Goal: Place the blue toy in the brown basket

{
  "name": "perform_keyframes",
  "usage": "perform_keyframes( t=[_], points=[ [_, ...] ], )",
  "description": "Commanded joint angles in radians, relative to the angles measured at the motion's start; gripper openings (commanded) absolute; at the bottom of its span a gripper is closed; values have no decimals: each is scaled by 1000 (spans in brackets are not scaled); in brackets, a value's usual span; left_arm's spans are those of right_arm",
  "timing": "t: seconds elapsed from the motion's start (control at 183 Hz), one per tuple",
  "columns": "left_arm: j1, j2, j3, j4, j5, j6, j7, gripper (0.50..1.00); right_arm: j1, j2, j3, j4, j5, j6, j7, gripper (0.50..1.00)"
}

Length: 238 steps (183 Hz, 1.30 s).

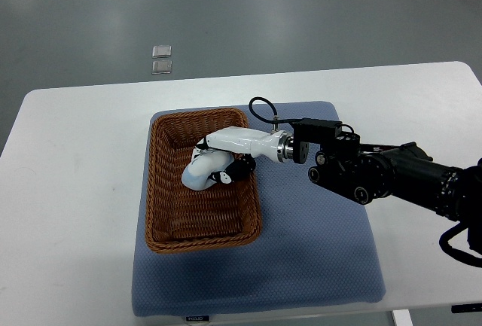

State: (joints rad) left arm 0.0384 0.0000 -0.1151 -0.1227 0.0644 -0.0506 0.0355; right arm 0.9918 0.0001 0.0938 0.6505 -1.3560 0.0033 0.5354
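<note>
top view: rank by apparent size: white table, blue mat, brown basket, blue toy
1. white table
2. blue mat
3. brown basket
4. blue toy, partly hidden by the right hand, so its full extent is unclear, but plainly the smallest

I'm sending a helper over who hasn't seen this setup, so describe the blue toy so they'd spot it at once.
On the white table lies a blue-grey padded mat carrying a brown woven wicker basket. Inside it, under the robot's white right hand, sits the pale blue rounded toy, the basket's only content.
</note>
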Motion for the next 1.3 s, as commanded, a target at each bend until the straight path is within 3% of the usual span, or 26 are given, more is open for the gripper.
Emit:
perform_keyframes(
  t=[0.0,0.109,0.185,0.218,0.234,0.24,0.245,0.251,0.256,0.267,0.278,0.365,0.627,0.736,0.916,1.025,1.292],
  points=[
    [0,0,0,0,0,0,0,1000,-1,0,1,0,1,1,0,500],
    [0,0,0,0,0,0,0,1000,1,0,1,0,3,4,0,502],
    [0,0,0,0,0,0,0,1000,2,0,3,1,8,9,1,552],
    [0,0,0,0,0,0,0,1000,2,0,3,1,12,9,1,615],
    [0,0,0,0,0,0,1,1000,2,0,4,1,17,9,1,678],
    [0,0,0,0,0,0,1,1000,2,0,4,1,17,9,1,678],
    [0,0,0,0,0,0,0,1000,2,0,7,1,18,9,1,715],
    [0,0,0,0,0,0,0,1000,2,0,7,1,18,9,1,715],
    [0,0,0,0,0,0,1,1000,2,0,9,1,20,9,1,749],
    [0,0,0,0,0,0,1,1000,2,0,9,1,20,9,1,750],
    [0,0,0,0,0,0,1,1000,2,0,12,1,23,9,0,805],
    [0,0,0,0,0,0,0,1000,1,0,15,1,31,9,1,907],
    [0,0,0,0,0,0,0,1000,2,0,20,1,97,21,0,911],
    [0,0,0,0,0,0,1,1000,19,0,46,1,235,90,-3,911],
    [0,0,0,0,0,0,0,1000,28,-15,141,1,477,265,-114,911],
    [0,0,0,0,0,0,0,1000,28,-35,187,-5,587,345,-143,911],
    [0,0,0,0,0,0,0,1000,14,-45,225,-106,842,362,-245,911]
  ],
)
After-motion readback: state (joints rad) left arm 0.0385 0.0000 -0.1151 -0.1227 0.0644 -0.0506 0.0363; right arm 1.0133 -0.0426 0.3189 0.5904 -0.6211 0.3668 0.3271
